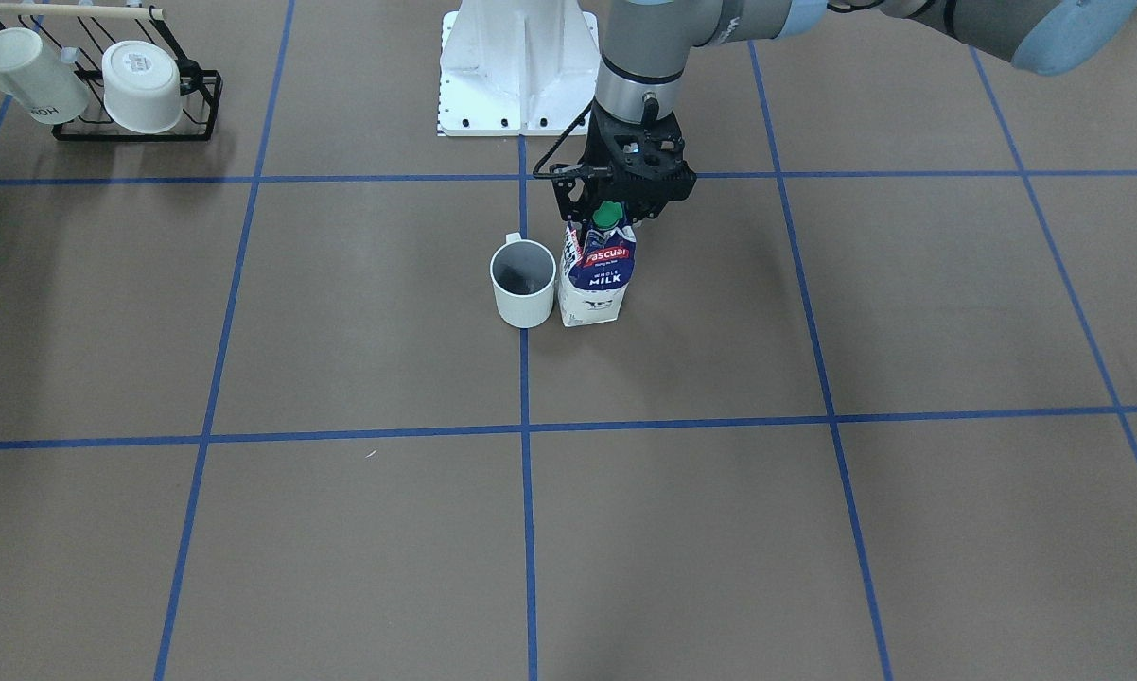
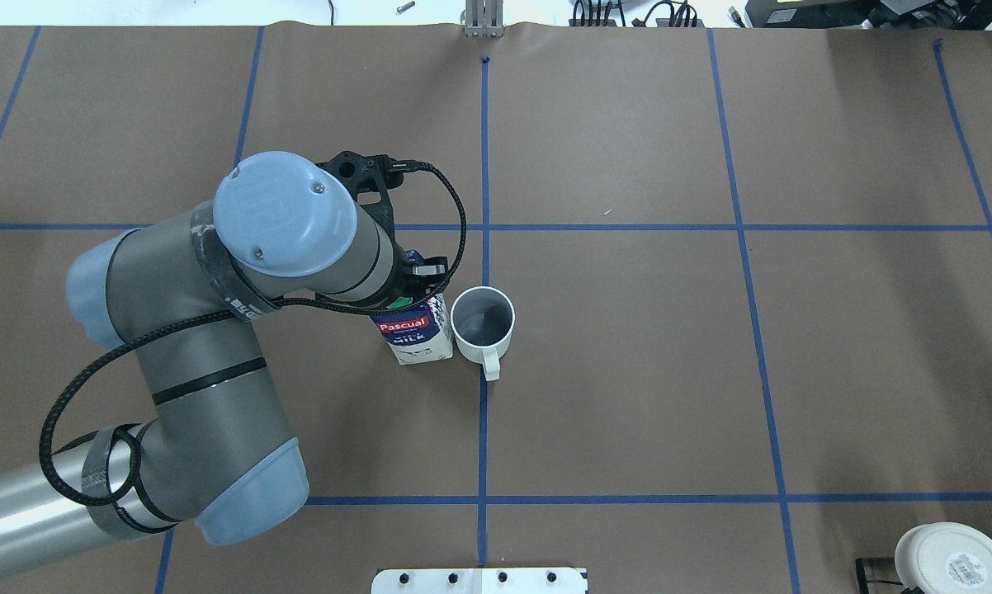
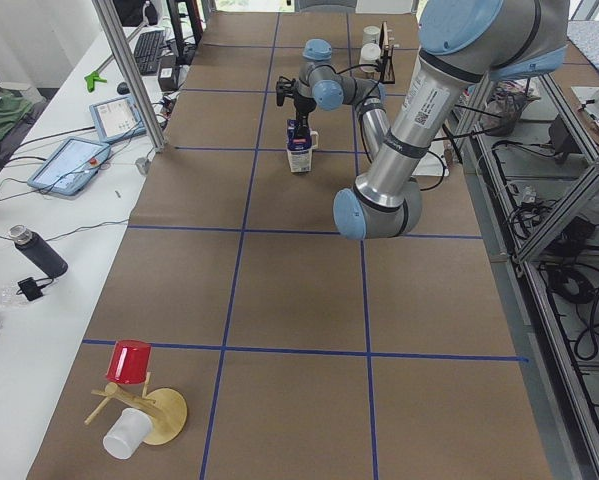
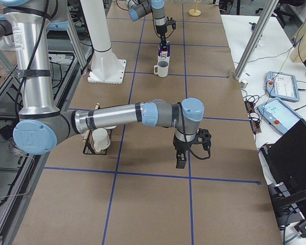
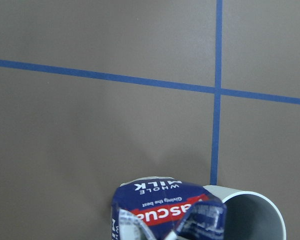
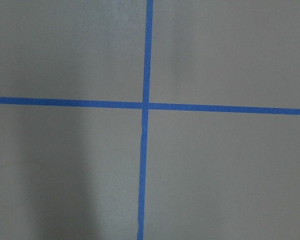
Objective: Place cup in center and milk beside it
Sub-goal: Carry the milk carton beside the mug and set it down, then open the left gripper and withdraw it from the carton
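The pale grey-white cup (image 1: 524, 284) stands upright on the blue tape line (image 1: 525, 378) in the middle of the brown tabletop; it also shows in the overhead view (image 2: 482, 322). The navy and white milk (image 1: 599, 274) carton stands upright right beside it, almost touching, and shows in the overhead view (image 2: 418, 334) and at the bottom of the left wrist view (image 5: 165, 207). My left gripper (image 1: 611, 218) is straight above the carton, its fingers opening at the creased top around the green cap. My right gripper (image 4: 181, 162) hangs low over bare table far from both; it is open.
A black wire rack (image 1: 204, 104) with two white cups lying in it stands at the table corner on my right. The white robot base (image 1: 519, 66) is behind the cup. A wooden stand with a red cup (image 3: 129, 360) is at the far left end.
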You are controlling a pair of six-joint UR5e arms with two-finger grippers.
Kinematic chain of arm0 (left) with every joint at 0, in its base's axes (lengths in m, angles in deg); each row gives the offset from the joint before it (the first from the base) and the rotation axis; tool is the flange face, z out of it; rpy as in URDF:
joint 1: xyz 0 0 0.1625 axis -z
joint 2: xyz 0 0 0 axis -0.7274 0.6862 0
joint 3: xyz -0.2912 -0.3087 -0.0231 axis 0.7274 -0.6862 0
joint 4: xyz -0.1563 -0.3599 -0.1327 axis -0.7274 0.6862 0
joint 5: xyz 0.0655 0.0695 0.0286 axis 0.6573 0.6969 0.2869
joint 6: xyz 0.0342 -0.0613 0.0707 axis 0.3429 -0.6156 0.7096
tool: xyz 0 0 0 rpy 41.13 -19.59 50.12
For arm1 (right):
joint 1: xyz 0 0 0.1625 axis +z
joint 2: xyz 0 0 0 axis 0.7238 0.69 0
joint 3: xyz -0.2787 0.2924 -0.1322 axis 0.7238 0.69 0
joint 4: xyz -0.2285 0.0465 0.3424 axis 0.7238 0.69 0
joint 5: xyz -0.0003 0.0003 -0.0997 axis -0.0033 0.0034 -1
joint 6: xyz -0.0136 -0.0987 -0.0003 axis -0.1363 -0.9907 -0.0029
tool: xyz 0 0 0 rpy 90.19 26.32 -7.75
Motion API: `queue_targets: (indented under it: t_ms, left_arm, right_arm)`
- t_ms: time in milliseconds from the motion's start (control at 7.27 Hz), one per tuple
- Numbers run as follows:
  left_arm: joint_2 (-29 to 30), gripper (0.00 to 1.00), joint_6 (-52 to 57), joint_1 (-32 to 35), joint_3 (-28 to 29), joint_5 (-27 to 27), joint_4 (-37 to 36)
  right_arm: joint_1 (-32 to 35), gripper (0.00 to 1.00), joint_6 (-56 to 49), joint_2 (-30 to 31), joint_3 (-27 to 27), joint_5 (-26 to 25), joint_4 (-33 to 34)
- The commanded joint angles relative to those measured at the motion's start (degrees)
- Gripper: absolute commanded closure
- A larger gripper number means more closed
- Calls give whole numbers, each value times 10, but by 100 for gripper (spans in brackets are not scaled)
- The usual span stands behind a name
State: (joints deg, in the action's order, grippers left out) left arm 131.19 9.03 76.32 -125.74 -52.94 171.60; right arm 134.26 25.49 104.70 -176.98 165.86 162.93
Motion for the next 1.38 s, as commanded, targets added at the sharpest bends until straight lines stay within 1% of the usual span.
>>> queue_targets:
  t_ms: [0, 138, 275, 413, 550, 688, 825, 963, 1101, 1238]
  left_arm:
    - [-3, 2, 4, -3, -4, 13, 0]
    - [-5, 1, 4, -1, -9, 12, 0]
    - [-7, 1, 10, 0, -34, 8, -3]
    - [-4, 0, 21, 6, -64, 5, -43]
    - [-2, 0, 51, 28, -90, -26, -79]
    - [-8, 0, 107, 90, -97, -81, -83]
    - [-46, 0, 202, 143, -99, -125, -83]
    - [-84, 1, 322, 186, -98, -159, -83]
    - [-135, 1, 435, 241, -95, -184, -82]
    - [-183, 1, 541, 305, -90, -223, -82]
  right_arm:
    - [-1, 0, 0, 0, 0, 1, 0]
    - [-1, 0, 0, 0, 0, 1, 0]
    - [-1, 0, 0, 0, -1, 1, 0]
    - [-2, 0, 0, 0, -1, 1, 0]
    - [-3, 0, 0, 0, 0, 1, 0]
    - [-5, 0, 0, 0, 1, 1, 0]
    - [-8, 0, -1, 0, 0, 1, 0]
    - [-10, 0, -2, 0, 1, 1, 0]
    - [-11, 0, -3, 0, 1, 0, 0]
    - [-11, 0, -5, 0, 1, 0, 0]
